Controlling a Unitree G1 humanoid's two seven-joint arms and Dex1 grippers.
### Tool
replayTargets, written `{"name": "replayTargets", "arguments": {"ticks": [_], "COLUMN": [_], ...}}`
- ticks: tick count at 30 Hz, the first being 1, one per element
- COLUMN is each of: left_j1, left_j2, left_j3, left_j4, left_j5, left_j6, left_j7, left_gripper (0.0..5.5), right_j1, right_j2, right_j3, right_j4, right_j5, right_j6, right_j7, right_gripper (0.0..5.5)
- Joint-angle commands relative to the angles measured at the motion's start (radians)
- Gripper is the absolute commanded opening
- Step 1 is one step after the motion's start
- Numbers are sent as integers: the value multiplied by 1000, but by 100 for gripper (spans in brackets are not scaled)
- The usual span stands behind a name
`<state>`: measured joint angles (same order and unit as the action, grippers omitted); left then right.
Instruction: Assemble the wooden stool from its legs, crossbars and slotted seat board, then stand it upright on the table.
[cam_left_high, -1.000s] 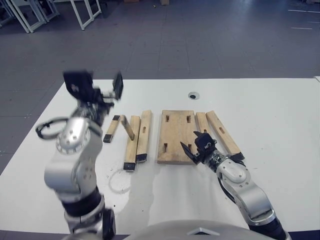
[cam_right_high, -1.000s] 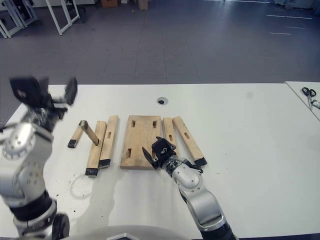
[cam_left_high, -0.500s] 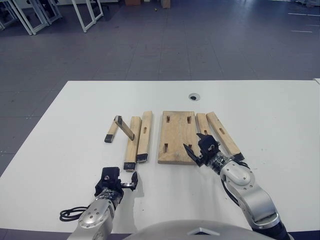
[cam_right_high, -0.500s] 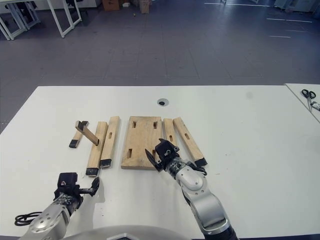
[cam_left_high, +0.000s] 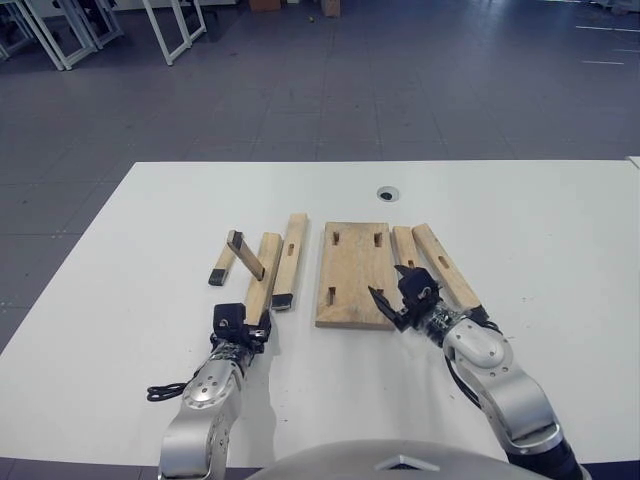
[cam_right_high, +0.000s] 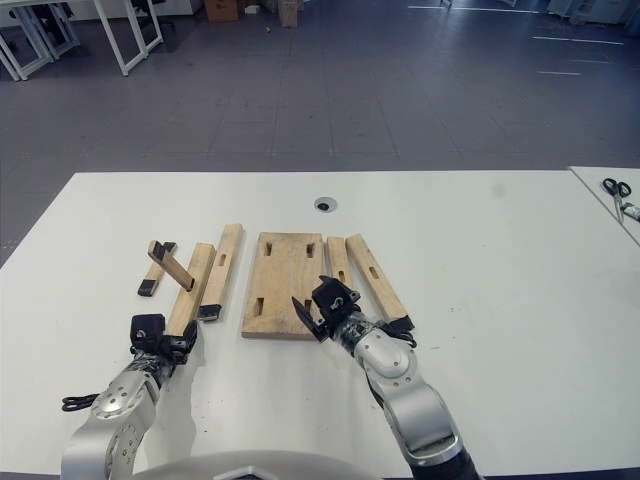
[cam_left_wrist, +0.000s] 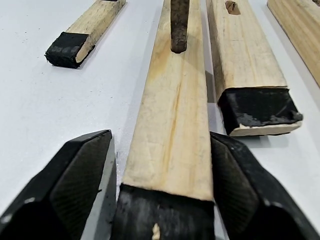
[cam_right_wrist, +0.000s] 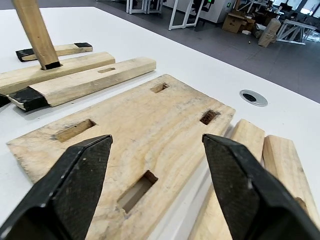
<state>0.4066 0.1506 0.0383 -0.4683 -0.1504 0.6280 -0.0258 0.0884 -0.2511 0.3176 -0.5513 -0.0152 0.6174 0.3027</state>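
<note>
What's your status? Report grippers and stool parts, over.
Left gripper open, astride near end of leg with crossbar pegged in. Right gripper open over seat board, near corner. Second leg close alongside.

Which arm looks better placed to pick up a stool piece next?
Left, I'd judge. The left gripper has its fingers open on either side of the black-capped end of a leg, so it probably need only close. The right gripper hangs open by the seat board's near corner, around nothing.
</note>
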Motion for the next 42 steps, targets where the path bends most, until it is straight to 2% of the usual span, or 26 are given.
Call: {"name": "replayTargets", "arguments": {"ticks": [1,5,8,11,13,15,19,21,26,32,36,42], "left_j1": [56,43,-5,-165,-367,-493,-552,-576,-622,-595,-564,-545], "left_j2": [12,-4,-24,-20,-20,-18,22,47,100,128,153,157], "left_j3": [-33,-24,34,125,196,257,298,303,260,205,178,141], "left_j4": [111,139,93,-80,-193,-192,-60,5,68,57,71,90], "left_j5": [-4,-14,-40,-74,-241,-482,-989,-1154,-1341,-1366,-1337,-1315], "left_j6": [69,38,-29,-77,-52,24,198,250,301,293,294,274], "left_j7": [-44,-59,-46,-8,-26,-82,-232,-271,-286,-273,-296,-324], "left_gripper": [272,211,203,203,203,203,203,203,203,203,203,203], "right_j1": [-61,-118,-152,-212,-302,-407,-675,-754,-764,-751,-780,-796], "right_j2": [54,75,73,54,87,123,235,238,230,205,136,21], "right_j3": [-93,-178,-234,-300,-405,-523,-824,-889,-847,-747,-668,-556], "right_j4": [-4,10,25,68,89,119,306,401,465,470,497,510], "right_j5": [41,94,139,173,310,483,1009,1219,1388,1561,1751,1936], "right_j6": [86,146,162,182,287,414,733,801,869,803,723,620], "right_j7": [-43,-47,-29,-22,13,43,23,-27,-163,-302,-358,-368], "right_gripper": [332,332,382,442,449,449,449,449,449,449,449,345]}}
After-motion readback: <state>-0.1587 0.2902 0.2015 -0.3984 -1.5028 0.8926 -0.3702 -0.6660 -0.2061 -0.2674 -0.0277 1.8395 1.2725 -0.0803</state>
